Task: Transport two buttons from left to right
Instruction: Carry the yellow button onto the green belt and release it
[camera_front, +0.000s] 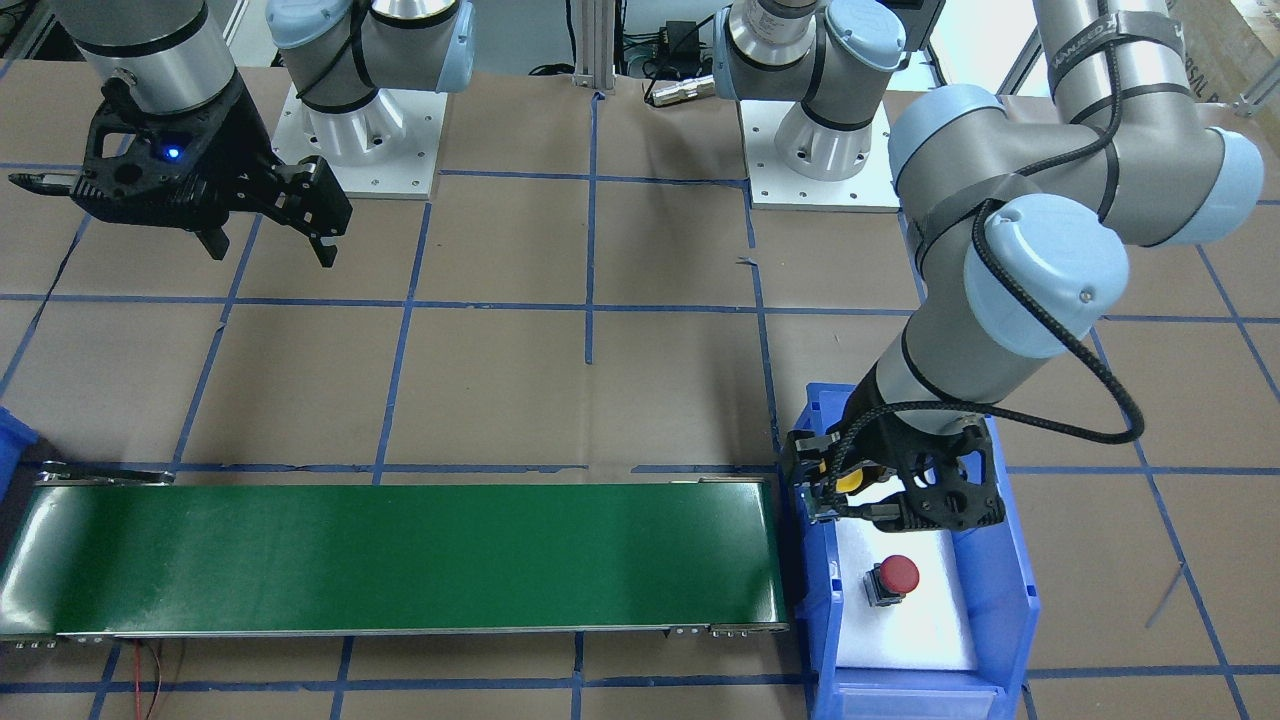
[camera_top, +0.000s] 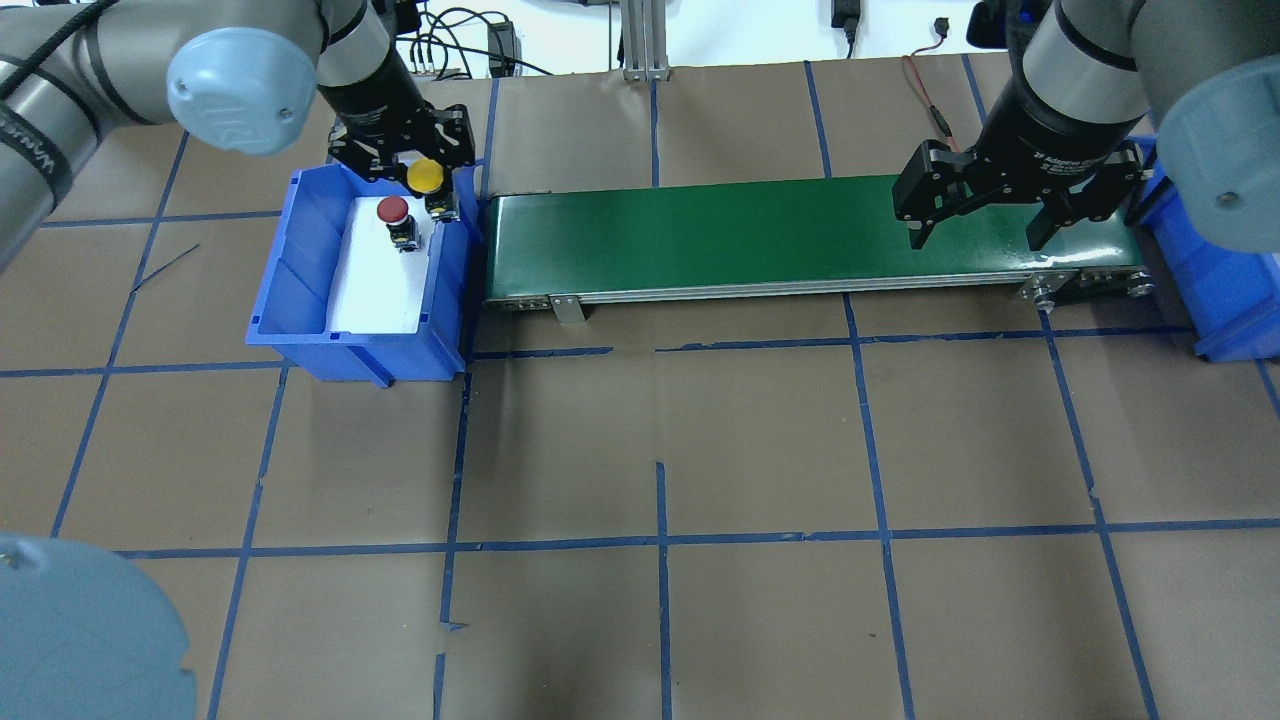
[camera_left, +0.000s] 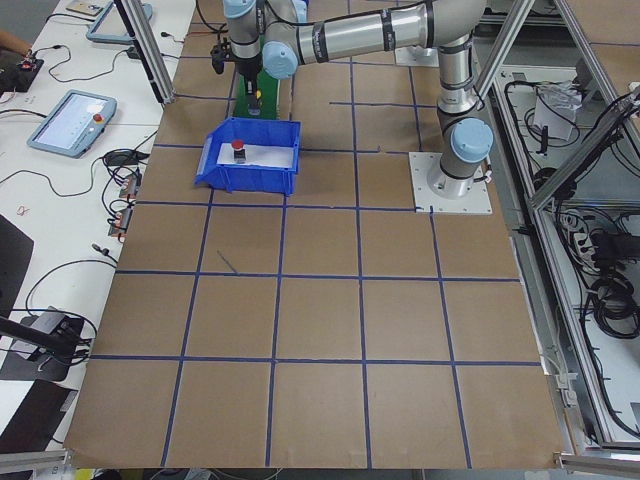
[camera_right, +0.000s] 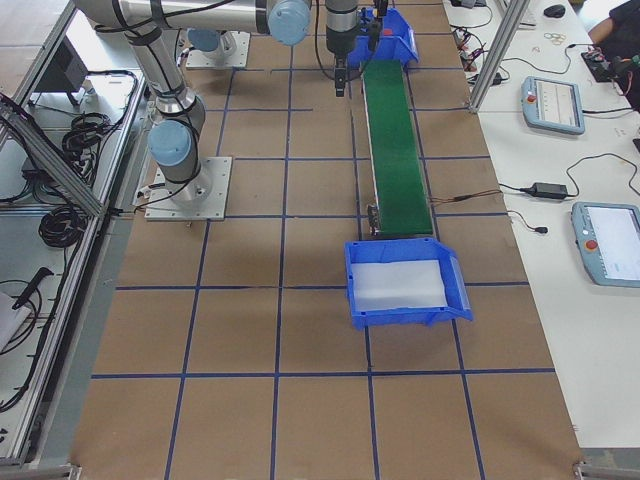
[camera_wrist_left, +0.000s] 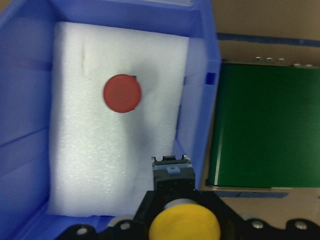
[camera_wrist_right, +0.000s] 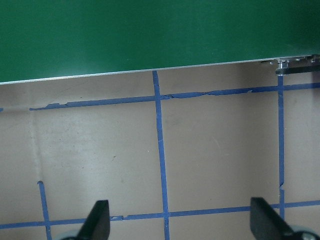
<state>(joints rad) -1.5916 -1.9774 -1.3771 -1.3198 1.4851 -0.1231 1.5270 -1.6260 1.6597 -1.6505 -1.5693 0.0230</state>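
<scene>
While left gripper (camera_top: 432, 200) is clamping yellow button (camera_top: 424, 175) over bin (camera_top: 300, 300), red button (camera_top: 392, 209) is sitting inside; right gripper (camera_top: 975, 240), jaws apart, is hovering over table beside belt (camera_top: 750, 235); neither delivered.

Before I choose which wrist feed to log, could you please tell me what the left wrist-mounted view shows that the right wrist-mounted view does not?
Only the left wrist-mounted view: the blue bin with its white foam pad, the red button standing on the foam, and the yellow button gripped in the left end effector.
Only the right wrist-mounted view: the right end effector, open and empty, its fingers spread above the table.
Both: the green conveyor belt, the brown table covering and blue tape.
</scene>
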